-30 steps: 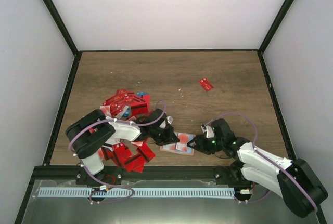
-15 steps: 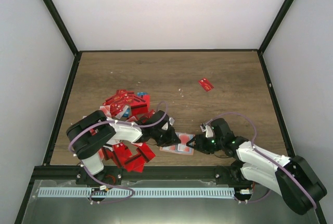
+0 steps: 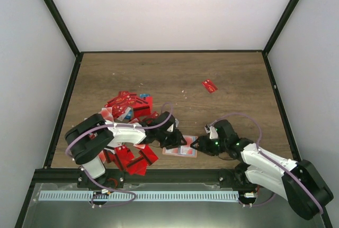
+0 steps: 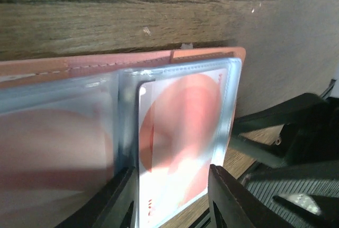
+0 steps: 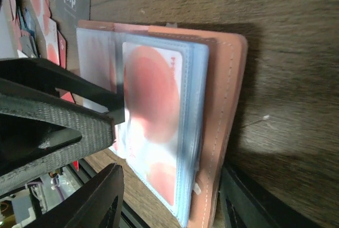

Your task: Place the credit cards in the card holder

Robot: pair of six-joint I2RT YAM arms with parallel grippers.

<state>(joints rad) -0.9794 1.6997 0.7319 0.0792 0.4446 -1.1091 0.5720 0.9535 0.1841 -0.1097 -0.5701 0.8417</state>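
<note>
One pale credit card (image 4: 180,133) with a red disc sits mostly inside a clear sleeve (image 5: 198,106) of the open card holder (image 3: 180,150), on the table (image 3: 222,74). Thin, stiff, slick: probably best nudged by its outer end. The left tool (image 4: 168,201), left of the holder, gapes astride that end; the right tool (image 5: 170,185) straddles the holder, grip unclear.

Left claw (image 3: 174,141) and right claw (image 3: 197,145) flank the card holder (image 3: 183,152), credit cards (image 3: 127,106) crowding its left; table (image 3: 175,74) beyond open.
</note>
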